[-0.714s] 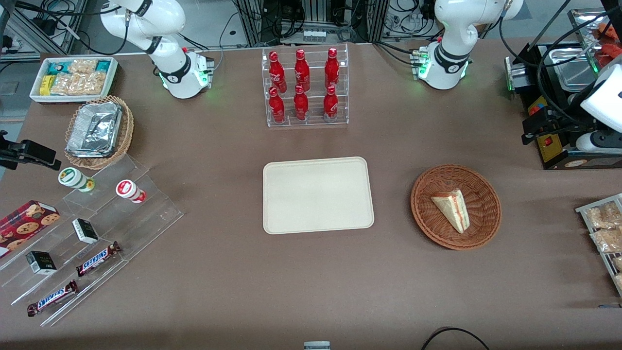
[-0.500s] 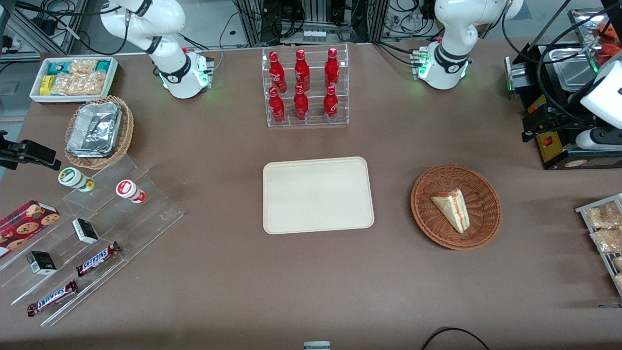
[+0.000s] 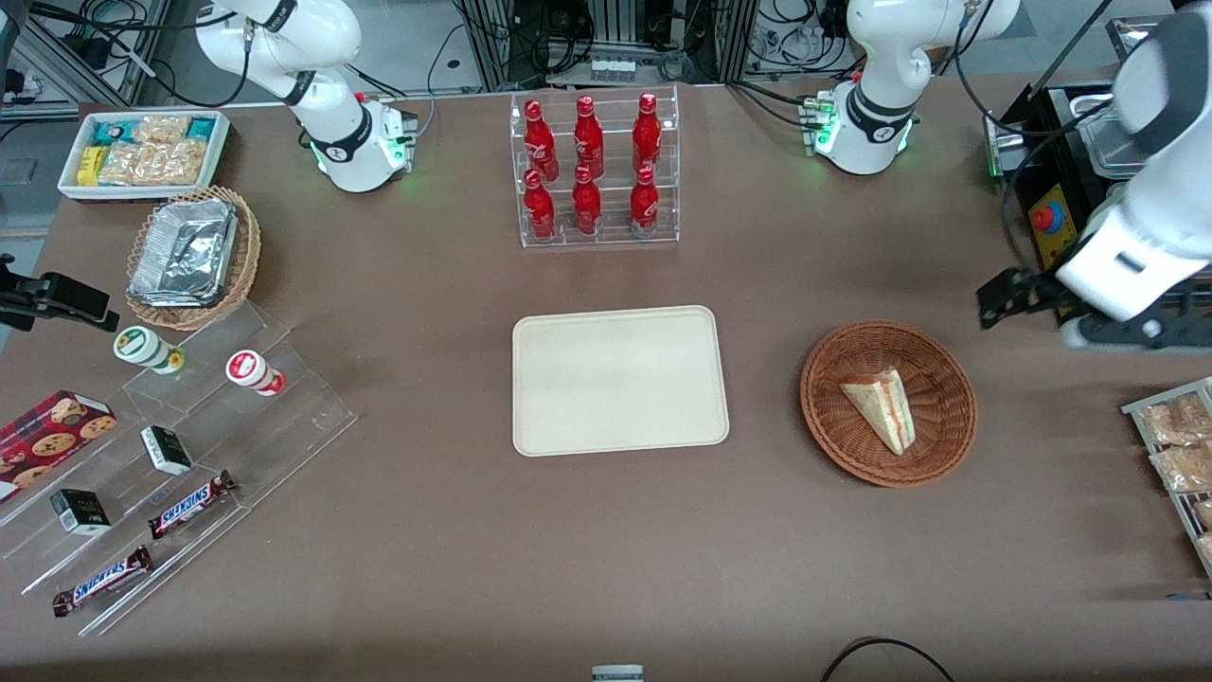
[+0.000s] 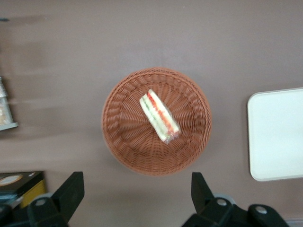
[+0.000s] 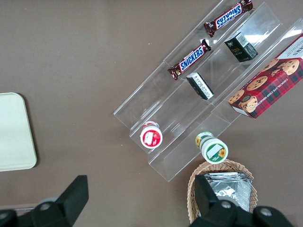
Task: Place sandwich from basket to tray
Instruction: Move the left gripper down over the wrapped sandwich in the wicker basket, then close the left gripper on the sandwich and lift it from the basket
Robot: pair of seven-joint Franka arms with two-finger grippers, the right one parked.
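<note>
While the working arm hangs over its end of the surface [image 3: 445,559], items stand as follows.

1. End effector [image 4: 137,196]: fingers [image 4: 71,189] spread wide, nothing between them. Positioned above the surface, beside the basket and higher than it; not touching it. Front view shows its dark tip at [image 3: 1004,298], farther from the front camera than the basket.

2. Basket [image 3: 947,365]: round, reddish-brown wicker, shallow. Sits on the surface toward the working arm's end, well apart from the tray. Also seen at [image 4: 123,142].

3. Sandwich [image 3: 881,407]: pale triangular wedge, red-orange and green filling along one edge. Lies inside the basket, approx. centre, on its side. Wrist view [image 4: 159,116] shows filling stripes facing up.

4. Tray [image 3: 620,379]: cream-beige rect., rounded corners, low rim. Mid-surface, nothing on it. Edge visible at [image 4: 277,135].

5. Misc., not handled:
- clear rack of red bottles [image 3: 592,170], 6 pcs, farther from the front camera than the tray.
- tan wicker basket w/ foil containers [image 3: 189,251], toward the parked arm's end.
- white box of snack packets [image 3: 142,152], same end.
- clear stepped display [image 3: 180,474] w/ Snickers bars [image 3: 189,502] and small boxes.
- cookie box [image 3: 52,431], beside the display.
</note>
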